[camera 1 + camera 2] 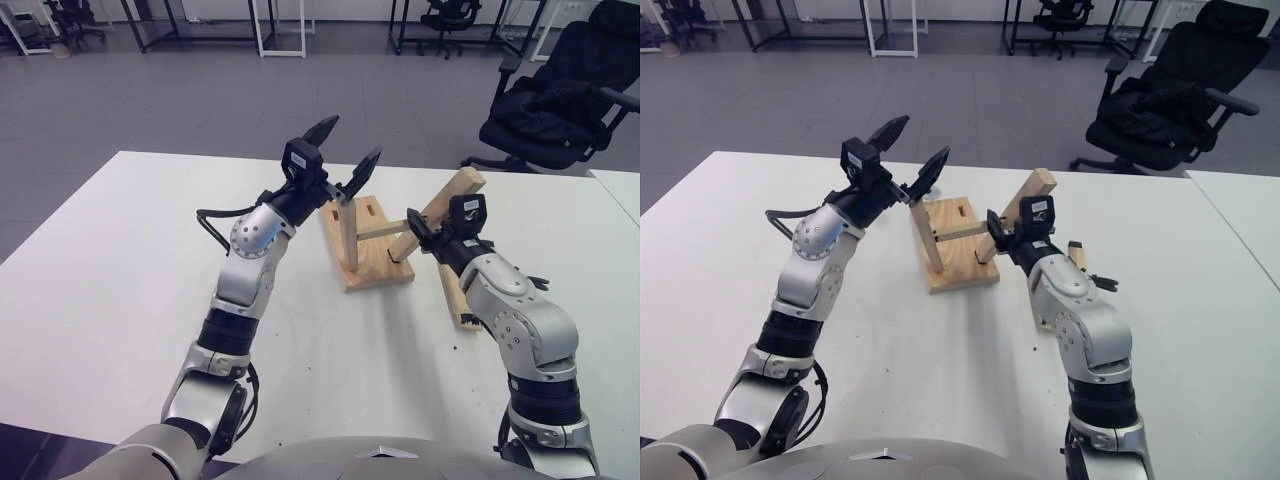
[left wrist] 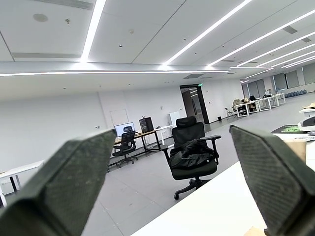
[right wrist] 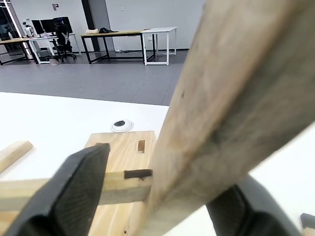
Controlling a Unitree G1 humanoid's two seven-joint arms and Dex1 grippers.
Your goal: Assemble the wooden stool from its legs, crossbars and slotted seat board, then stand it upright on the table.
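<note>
The slotted seat board (image 1: pixel 372 268) lies flat on the white table (image 1: pixel 120 250). One leg (image 1: pixel 347 238) stands upright in it, and a thin crossbar (image 1: pixel 378 232) runs from that leg to a second, tilted leg (image 1: pixel 447 203). My right gripper (image 1: pixel 418 236) is part open around the tilted leg near its lower end. In the right wrist view the tilted leg (image 3: pixel 221 98) sits between the fingers (image 3: pixel 74 191), with the crossbar (image 3: pixel 118 181) plugged into its side. My left gripper (image 1: pixel 344 150) hangs open above the upright leg, with nothing between its fingers (image 2: pixel 64 187).
Another loose wooden piece (image 1: pixel 455 300) lies on the table beside my right forearm. A black office chair (image 1: pixel 560 90) stands beyond the table's far right corner. A second white table (image 1: pixel 620 190) begins at the right edge.
</note>
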